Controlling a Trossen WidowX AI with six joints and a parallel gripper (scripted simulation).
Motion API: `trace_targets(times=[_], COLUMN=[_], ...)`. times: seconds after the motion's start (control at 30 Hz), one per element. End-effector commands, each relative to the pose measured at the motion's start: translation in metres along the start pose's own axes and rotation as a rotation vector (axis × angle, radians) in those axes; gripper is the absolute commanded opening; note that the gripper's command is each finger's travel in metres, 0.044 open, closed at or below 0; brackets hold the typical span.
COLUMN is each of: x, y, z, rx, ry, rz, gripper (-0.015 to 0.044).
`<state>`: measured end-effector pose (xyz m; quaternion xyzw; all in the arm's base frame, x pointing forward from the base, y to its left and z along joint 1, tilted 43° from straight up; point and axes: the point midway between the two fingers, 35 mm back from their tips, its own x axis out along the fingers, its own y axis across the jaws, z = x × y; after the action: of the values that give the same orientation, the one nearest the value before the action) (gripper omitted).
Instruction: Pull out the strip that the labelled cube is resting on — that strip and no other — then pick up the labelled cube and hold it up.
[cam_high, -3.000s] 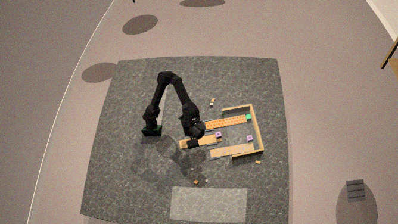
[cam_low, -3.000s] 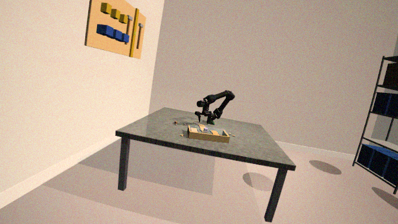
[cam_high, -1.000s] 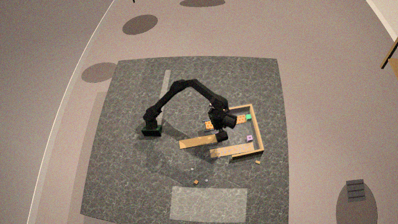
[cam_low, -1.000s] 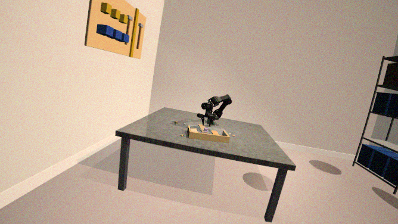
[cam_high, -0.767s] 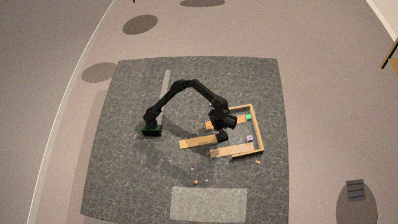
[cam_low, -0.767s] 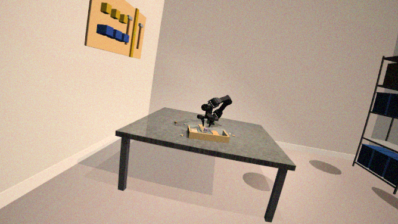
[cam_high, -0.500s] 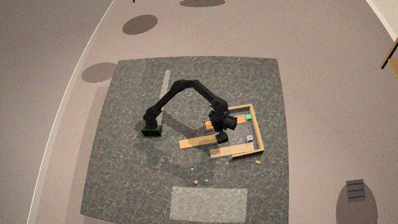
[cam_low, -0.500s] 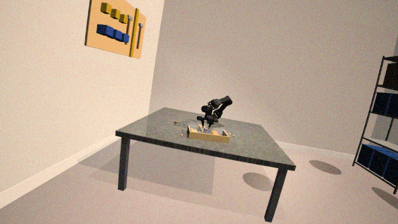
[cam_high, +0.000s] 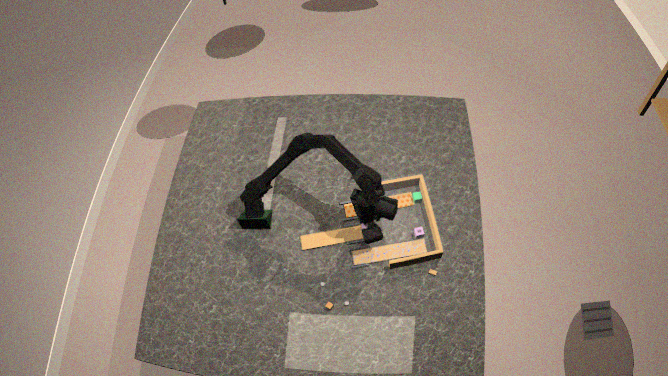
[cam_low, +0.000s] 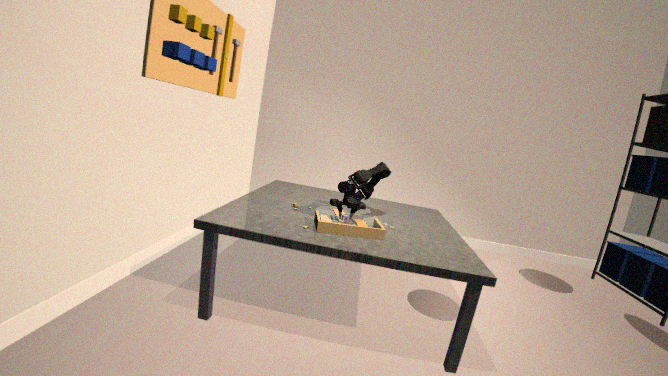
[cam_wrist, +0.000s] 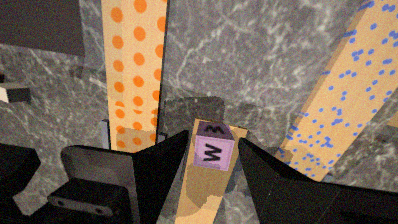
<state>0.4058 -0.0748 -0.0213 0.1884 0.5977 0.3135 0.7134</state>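
A lilac cube (cam_wrist: 212, 154) marked W sits on the far end of a plain tan strip (cam_high: 320, 240) (cam_wrist: 194, 212); in the top view it is mostly hidden by the arm. The plain strip sticks out of the frame toward the arm's base. My gripper (cam_wrist: 213, 137) is partly open. Its fingers stand on either side of the W cube, with narrow gaps showing in the wrist view. An orange-dotted strip (cam_high: 405, 200) (cam_wrist: 139, 80) and a blue-dotted strip (cam_high: 390, 252) (cam_wrist: 345, 105) lie on either side.
A low wooden frame (cam_high: 432, 215) (cam_low: 350, 229) surrounds the far ends of the dotted strips. A green cube (cam_high: 417, 196) is by the orange-dotted strip's far end. Another lilac cube (cam_high: 419, 232) is beside the blue-dotted strip. Small loose blocks, one of them orange (cam_high: 329, 305), lie outside the frame.
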Motion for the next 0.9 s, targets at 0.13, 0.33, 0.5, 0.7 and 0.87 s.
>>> trace_targets(times=[0.13, 0.33, 0.5, 0.7, 0.87], x=[0.001, 0.001, 0.000, -0.019, -0.035], y=[0.000, 0.000, 0.000, 0.008, 0.017], z=[0.000, 0.000, -0.001, -0.023, -0.045], rx=[0.001, 0.001, 0.001, 0.005, 0.008], ry=[0.000, 0.000, 0.000, 0.002, 0.003], rz=[0.000, 0.000, 0.000, 0.001, 0.004], gripper=[0.0171, 0.0112, 0.0020, 0.0000, 0.0000])
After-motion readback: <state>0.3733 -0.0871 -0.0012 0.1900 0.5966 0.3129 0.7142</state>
